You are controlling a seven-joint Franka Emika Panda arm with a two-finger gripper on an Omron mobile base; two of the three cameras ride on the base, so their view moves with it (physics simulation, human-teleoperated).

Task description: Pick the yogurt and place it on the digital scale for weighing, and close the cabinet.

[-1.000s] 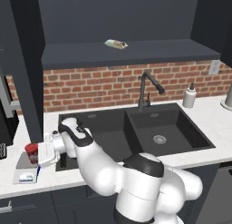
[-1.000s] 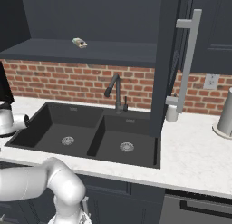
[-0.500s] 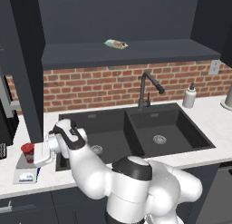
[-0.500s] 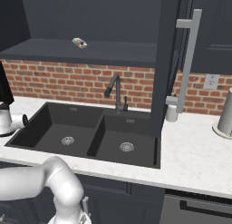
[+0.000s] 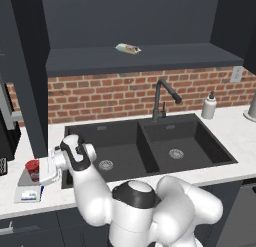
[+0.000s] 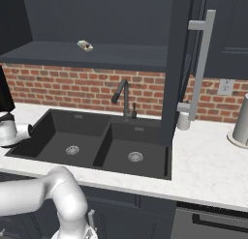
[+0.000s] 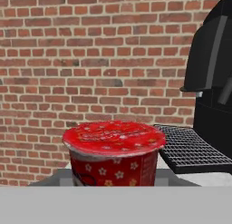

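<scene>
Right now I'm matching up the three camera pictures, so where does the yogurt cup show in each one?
Left base view: the yogurt cup is at the far left, held in the gripper over the scale, beside the sink.
Right base view: not in it.
Hand view: lower centre, large, red lid up, between the grey gripper fingers before the brick wall.
Shared landmark: the brick wall, also behind the sink in both base views.

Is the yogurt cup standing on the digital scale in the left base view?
No, the yogurt is still held in the gripper over the grey plate of the digital scale.

No readable text or numbers anywhere; the yogurt (image 7: 113, 153) label shows only small flower shapes.
</scene>
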